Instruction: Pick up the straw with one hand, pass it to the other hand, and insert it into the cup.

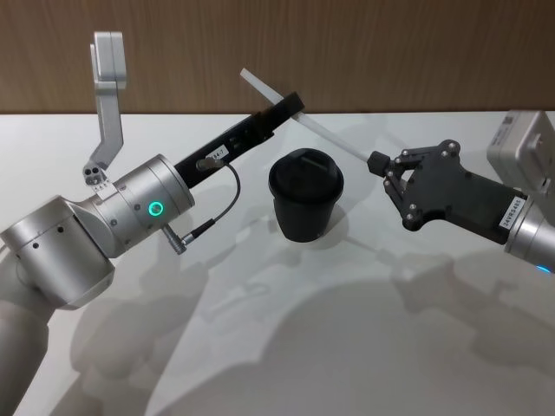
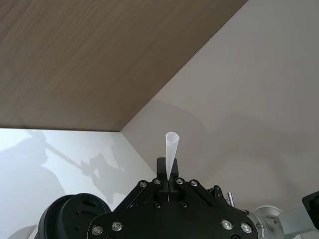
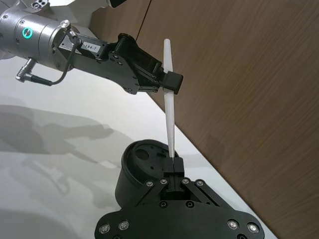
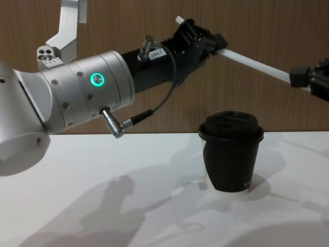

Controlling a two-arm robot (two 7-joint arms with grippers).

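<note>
The white straw hangs slanted in the air above and behind the black lidded cup, held at both ends. My left gripper, with the silver wrist and green ring, is shut on the straw near its upper end. My right gripper is shut on the straw's lower end, to the right of the cup. In the right wrist view the straw runs from the right gripper up through the left gripper, with the cup just below. The chest view shows the straw above the cup.
The white table stretches open in front of the cup. A wood-panelled wall closes the back. A thin dark cable loops under the left wrist. A grey bracket stands at the back left.
</note>
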